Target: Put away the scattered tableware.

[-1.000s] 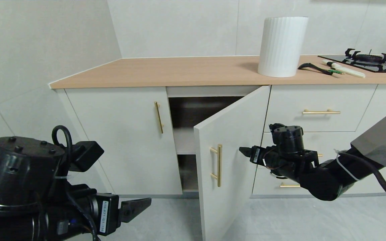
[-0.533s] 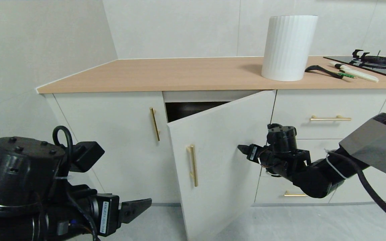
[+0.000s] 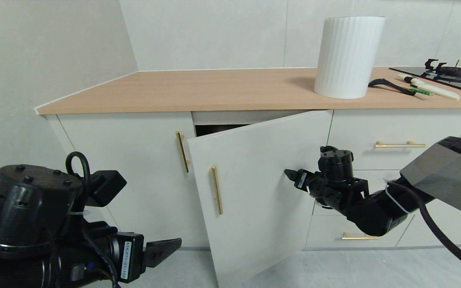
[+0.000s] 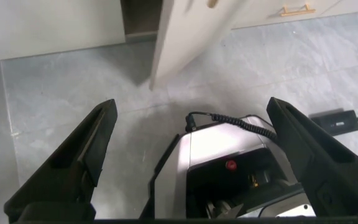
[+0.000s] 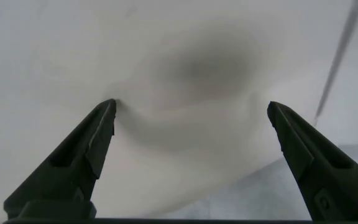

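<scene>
A: Entry. Where is the tableware?

B: On the tabletop (image 3: 198,90), between the white ribbed container (image 3: 348,58) and the stove (image 3: 454,74). There is a black utensil (image 3: 390,85) and a pale utensil (image 3: 434,90). Both lie flat and near each other. Their long axes slant along the front edge, rightward and slightly toward the robot.

A: Jaws?

B: Right gripper (image 3: 294,177): jaws wide, nothing held, tips at the face of the cabinet door (image 3: 262,160). The door stands ajar, with a dark gap at its upper corner. Contact with the door not confirmed. Left gripper (image 3: 166,246): jaws wide, nothing held, low over the floor (image 4: 42,81), well apart from the tabletop.

A: Which relation matters for the next move?

B: The utensils lie above and to the right of the right jaws, so the right arm is much the nearer. Judgement: the door comes first. After that the right arm has to rise to the tabletop and turn so the jaws close across a utensil's long axis, not along it.
</scene>
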Available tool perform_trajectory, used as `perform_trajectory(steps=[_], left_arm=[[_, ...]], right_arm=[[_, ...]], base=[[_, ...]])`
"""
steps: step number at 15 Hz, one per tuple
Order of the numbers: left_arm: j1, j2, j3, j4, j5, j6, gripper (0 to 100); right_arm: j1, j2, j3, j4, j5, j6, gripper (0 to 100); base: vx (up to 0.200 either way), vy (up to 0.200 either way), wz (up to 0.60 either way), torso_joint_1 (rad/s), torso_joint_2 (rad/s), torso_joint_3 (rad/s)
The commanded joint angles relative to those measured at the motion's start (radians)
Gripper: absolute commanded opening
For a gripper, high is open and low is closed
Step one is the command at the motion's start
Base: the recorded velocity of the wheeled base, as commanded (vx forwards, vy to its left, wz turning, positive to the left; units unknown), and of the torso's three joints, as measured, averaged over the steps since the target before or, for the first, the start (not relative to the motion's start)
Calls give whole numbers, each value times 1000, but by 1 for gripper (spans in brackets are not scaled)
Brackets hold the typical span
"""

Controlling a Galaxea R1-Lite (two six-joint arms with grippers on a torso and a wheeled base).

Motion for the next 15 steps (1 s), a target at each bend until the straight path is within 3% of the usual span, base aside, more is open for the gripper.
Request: perform_trajectory(steps=[1,6,15], left_arm=[[-1,3,2,0,0,-1,100],[-1,10,2,0,0,-1,100],[-1,15,2,0,0,-1,100]], right_arm=[[-1,19,-31,0,-18,17,100],[-16,38,-76,-1,-44,34,100],[-52,134,-235,0,-225,50,100]], base=[[0,0,0,0,0,0],[0,0,0,0,0,0],[0,0,0,0,0,0]])
